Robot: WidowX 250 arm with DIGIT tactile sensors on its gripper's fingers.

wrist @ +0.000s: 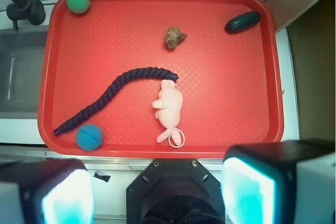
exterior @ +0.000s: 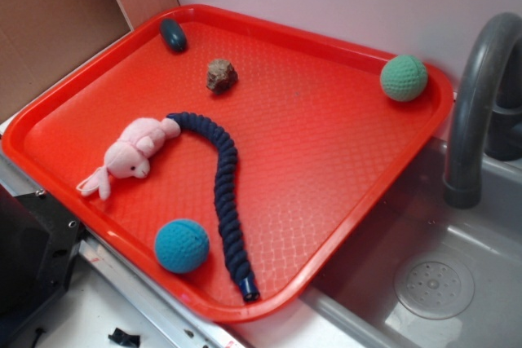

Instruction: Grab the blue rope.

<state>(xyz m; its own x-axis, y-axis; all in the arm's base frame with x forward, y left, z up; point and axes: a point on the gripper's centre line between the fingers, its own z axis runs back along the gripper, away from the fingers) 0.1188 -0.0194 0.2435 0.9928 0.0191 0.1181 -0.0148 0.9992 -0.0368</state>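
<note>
blue rope (exterior: 218, 193) capped end in both views, fingers (wrist: 247, 192) wrist-only

I see the blue rope (exterior: 220, 177) (wrist: 113, 90) crowded at both ends: the pink plush (exterior: 130, 155) (wrist: 169, 107) touches one tip, the blue crocheted ball (exterior: 181, 245) (wrist: 89, 137) sits just beside the capped end. Its middle lies on open red tray (exterior: 326, 144) (wrist: 231, 87). The brown lump (exterior: 221, 75) (wrist: 174, 36), dark oval (exterior: 173, 35) (wrist: 242, 22) and green ball (exterior: 403, 78) (wrist: 78, 1) lie well apart.
</note>
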